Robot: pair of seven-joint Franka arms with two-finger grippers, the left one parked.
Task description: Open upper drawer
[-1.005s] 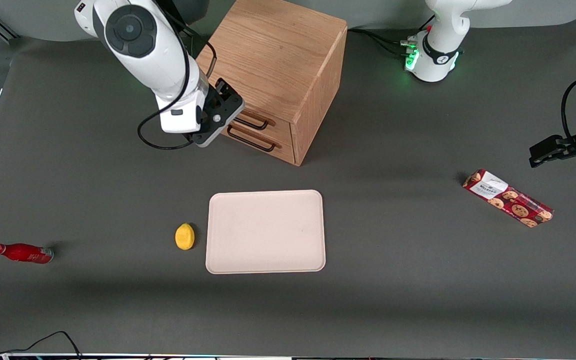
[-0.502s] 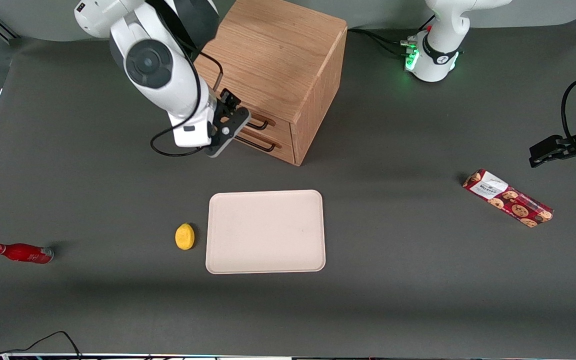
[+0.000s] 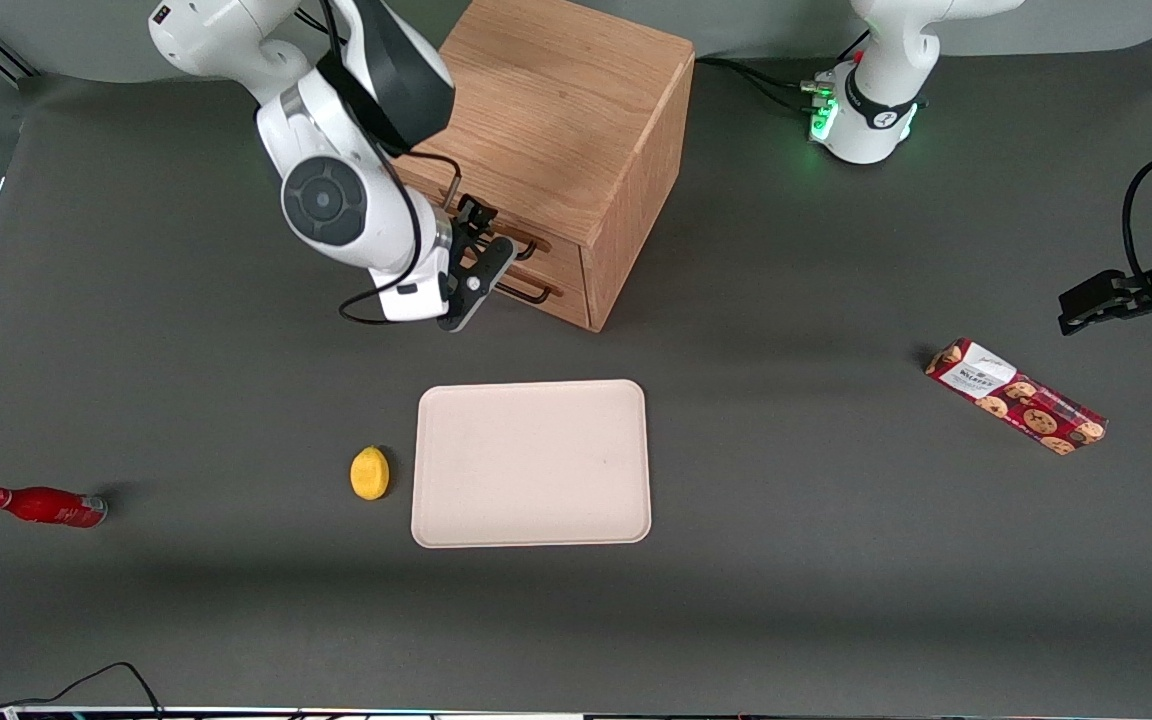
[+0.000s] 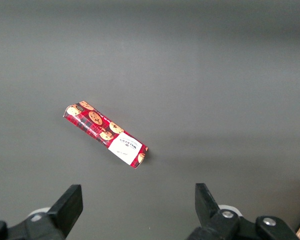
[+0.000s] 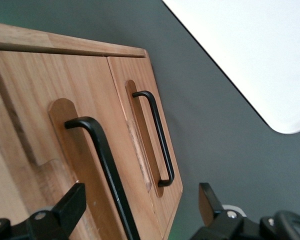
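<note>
Grey table (image 3: 186, 330); end effector (image 3: 484, 262) spread before upper drawer (image 5: 50, 130) handle.

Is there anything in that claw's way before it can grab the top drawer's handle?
Nothing visible is. The gripper sits open right in front of the cabinet, and the upper drawer has its black handle running between the fingers with only air around it. The lower drawer is shut.

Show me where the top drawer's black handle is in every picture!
Front view: the upper drawer's handle is on the cabinet front, just past the gripper, above the lower handle.
Right wrist view: the nearer black bar, between the open fingers.
Left wrist view: not in it.
Shared landmark: the lower handle.
</note>
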